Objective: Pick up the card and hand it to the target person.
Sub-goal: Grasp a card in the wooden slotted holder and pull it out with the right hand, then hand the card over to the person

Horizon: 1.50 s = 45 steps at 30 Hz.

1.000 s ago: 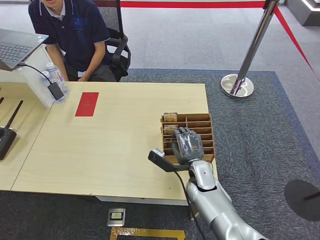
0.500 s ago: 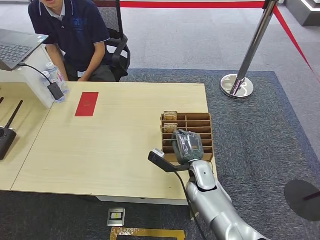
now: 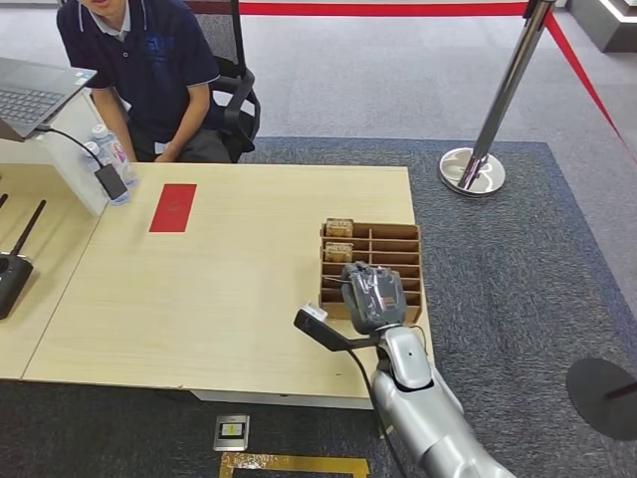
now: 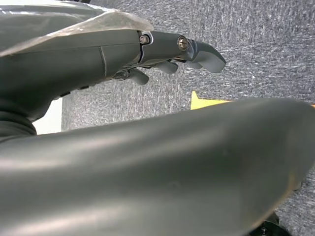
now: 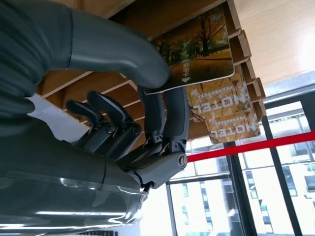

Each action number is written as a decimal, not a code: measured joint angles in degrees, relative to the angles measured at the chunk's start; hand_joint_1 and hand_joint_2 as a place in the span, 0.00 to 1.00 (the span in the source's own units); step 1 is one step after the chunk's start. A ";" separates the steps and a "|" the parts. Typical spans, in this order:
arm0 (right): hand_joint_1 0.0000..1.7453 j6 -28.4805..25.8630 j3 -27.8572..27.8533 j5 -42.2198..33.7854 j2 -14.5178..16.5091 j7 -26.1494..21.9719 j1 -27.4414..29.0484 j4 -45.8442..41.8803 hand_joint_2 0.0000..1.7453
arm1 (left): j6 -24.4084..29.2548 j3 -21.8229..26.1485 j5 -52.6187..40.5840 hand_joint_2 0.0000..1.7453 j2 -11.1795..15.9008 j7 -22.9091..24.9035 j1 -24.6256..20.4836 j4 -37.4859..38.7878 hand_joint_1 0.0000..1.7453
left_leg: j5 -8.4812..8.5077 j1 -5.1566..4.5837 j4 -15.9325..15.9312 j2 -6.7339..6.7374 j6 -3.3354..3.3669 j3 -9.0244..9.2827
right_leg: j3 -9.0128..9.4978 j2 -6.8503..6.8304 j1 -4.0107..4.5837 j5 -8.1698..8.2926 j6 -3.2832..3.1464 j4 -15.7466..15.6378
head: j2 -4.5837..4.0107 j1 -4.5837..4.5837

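Note:
My right hand (image 3: 373,296) hovers over the near end of the wooden card rack (image 3: 405,244) on the table's right side. The right wrist view shows its thumb and fingers (image 5: 163,103) pinching a card (image 5: 197,49) printed with autumn trees, just above the rack's slots (image 5: 245,44). Two more cards marked HOTEL (image 5: 223,105) stand in the far slots, also seen as cards (image 3: 338,228) in the head view. The target person (image 3: 142,70) sits at the table's far left corner. My left hand (image 4: 111,54) hangs over grey carpet, fingers stretched out and holding nothing.
A red envelope (image 3: 172,207) lies on the table (image 3: 225,289) in front of the person. Water bottles (image 3: 112,151), a laptop (image 3: 34,92) and a black router (image 3: 13,269) stand at the left. A stanchion base (image 3: 472,169) with red rope stands on the carpet to the right.
My right hand has drawn back a little toward me along the rack, still over its near slots. The person and the red envelope have not moved.

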 joint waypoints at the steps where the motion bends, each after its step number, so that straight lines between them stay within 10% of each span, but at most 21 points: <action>1: 1.00 0.10 0.00 -0.09 -0.11 -0.11 0.88 -1.64 1.00 | 0.02 0.01 0.18 0.00 0.01 0.00 0.00 0.00 0.00 | 0.00 0.00 0.00 0.00 0.00 0.00 | 0.00 0.00 0.00 0.00 0.00 0.00 | 0.00 0.00; 21: 1.00 4.46 2.04 -4.69 -4.09 -4.92 9.93 -29.94 1.00 | 0.34 0.05 1.71 0.00 0.05 -0.67 0.02 0.02 0.00 | 0.00 0.00 0.00 0.01 0.00 -0.03 | 0.00 0.00 0.00 0.00 0.00 0.00 | 0.00 0.01; 45: 1.00 8.92 14.99 -6.50 9.26 -4.49 -19.98 -8.79 1.00 | 0.03 0.04 -0.81 0.00 -1.07 -0.09 -0.81 0.78 0.00 | 0.26 0.04 0.00 0.03 -0.12 -0.12 | -0.14 0.00 0.00 0.17 -0.14 0.13 | 0.00 0.00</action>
